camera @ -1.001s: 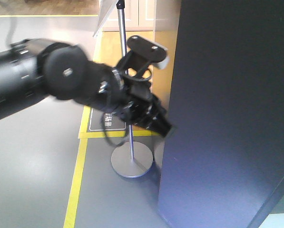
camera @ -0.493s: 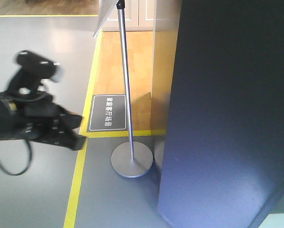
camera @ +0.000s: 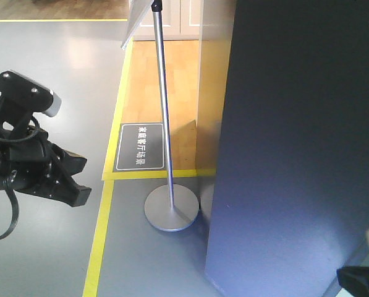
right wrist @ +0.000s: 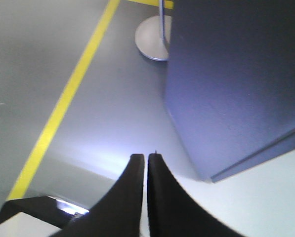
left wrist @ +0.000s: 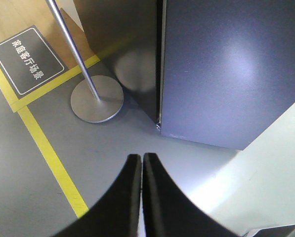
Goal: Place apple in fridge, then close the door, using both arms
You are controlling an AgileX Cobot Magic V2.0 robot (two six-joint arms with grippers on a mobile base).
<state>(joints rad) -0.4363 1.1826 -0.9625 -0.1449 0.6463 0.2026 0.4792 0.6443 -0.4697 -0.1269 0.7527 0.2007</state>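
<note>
The left gripper (left wrist: 141, 159) and right gripper (right wrist: 146, 157) are both pinched together, empty. Ahead of them the door (left wrist: 226, 64) sits flush on the fridge (left wrist: 122, 39). The apple is unseen, likely inside. Back away without brushing the door.

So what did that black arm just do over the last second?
The left gripper, which was at the edge of the door, swung away to the left and now hangs clear of it, shut and empty. The door and the sign stand stayed put.

Front view looks steeply down; wrist views sit behind left tool (left wrist: 141, 158) and right tool (right wrist: 146, 157); all share the stand base (camera: 172, 209) ahead.
</note>
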